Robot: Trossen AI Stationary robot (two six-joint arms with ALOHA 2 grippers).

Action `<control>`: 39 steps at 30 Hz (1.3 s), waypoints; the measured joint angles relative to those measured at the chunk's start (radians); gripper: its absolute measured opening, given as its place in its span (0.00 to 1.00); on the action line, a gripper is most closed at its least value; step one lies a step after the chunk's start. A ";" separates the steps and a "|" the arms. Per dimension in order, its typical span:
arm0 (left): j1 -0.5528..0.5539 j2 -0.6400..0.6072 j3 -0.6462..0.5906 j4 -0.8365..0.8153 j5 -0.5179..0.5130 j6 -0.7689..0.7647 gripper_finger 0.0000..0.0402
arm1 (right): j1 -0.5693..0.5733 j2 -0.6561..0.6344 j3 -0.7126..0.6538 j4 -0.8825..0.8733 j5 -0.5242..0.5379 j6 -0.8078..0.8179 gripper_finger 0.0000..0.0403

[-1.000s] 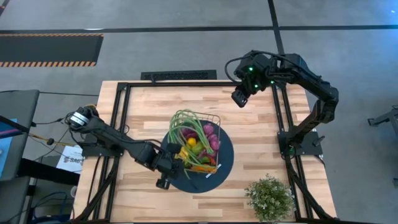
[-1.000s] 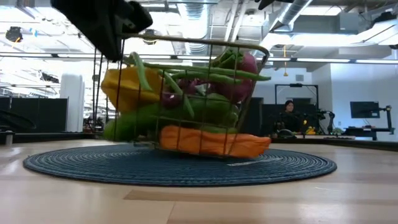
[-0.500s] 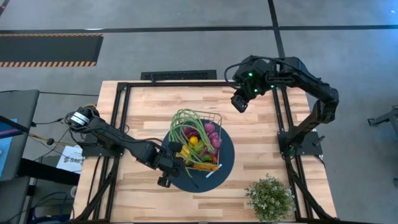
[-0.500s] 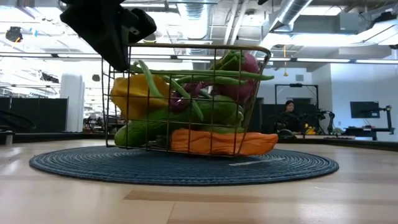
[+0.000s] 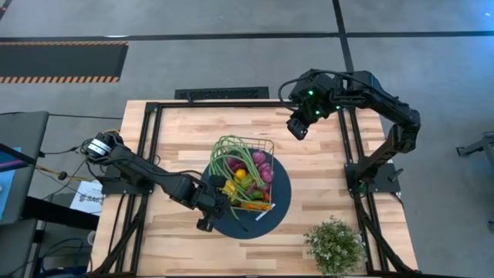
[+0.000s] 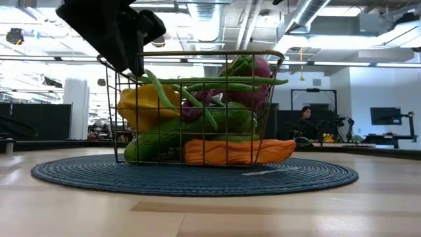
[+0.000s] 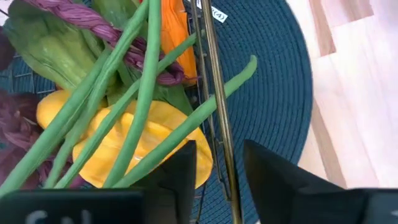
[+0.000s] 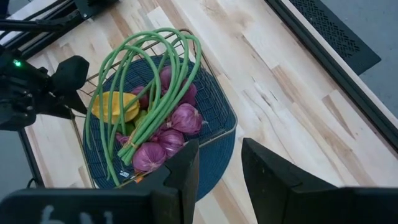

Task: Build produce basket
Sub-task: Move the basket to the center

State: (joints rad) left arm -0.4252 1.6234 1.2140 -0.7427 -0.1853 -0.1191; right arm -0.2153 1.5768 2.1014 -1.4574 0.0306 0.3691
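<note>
Leftmost, the left tool (image 5: 208,207) straddles the near rim of the wire basket (image 5: 268,145), its fingers slightly parted with the rim wire between them and no longer pinching it. Centrally, the basket sits level on the round blue woven mat (image 5: 282,202) on the bench (image 5: 177,127), filled with green beans (image 5: 228,154), purple onions (image 5: 263,167), a yellow pepper (image 6: 148,105) and an orange carrot (image 6: 237,151), so the step in hand appears to be releasing the placed basket; the next move calls for lifting clear without dragging the rim. Rightmost, the right tool (image 5: 297,126) waits above the far bench edge, fingers apart and empty.
</note>
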 joint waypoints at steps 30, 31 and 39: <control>0.005 -0.348 -0.083 -0.494 -0.380 -0.548 0.47 | 0.364 0.033 -0.137 -0.111 0.176 0.293 0.10; 0.005 -0.351 -0.085 -0.495 -0.387 -0.548 0.47 | 0.392 0.034 -0.182 -0.099 0.177 0.321 0.05; 0.005 -0.365 -0.087 -0.509 -0.436 -0.530 0.47 | 0.551 0.032 -0.631 0.325 0.047 0.574 0.01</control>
State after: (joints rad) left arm -0.4201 1.2583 1.1275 -1.2515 -0.6208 -0.6493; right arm 0.3357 1.6093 1.4705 -1.1322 0.0780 0.9429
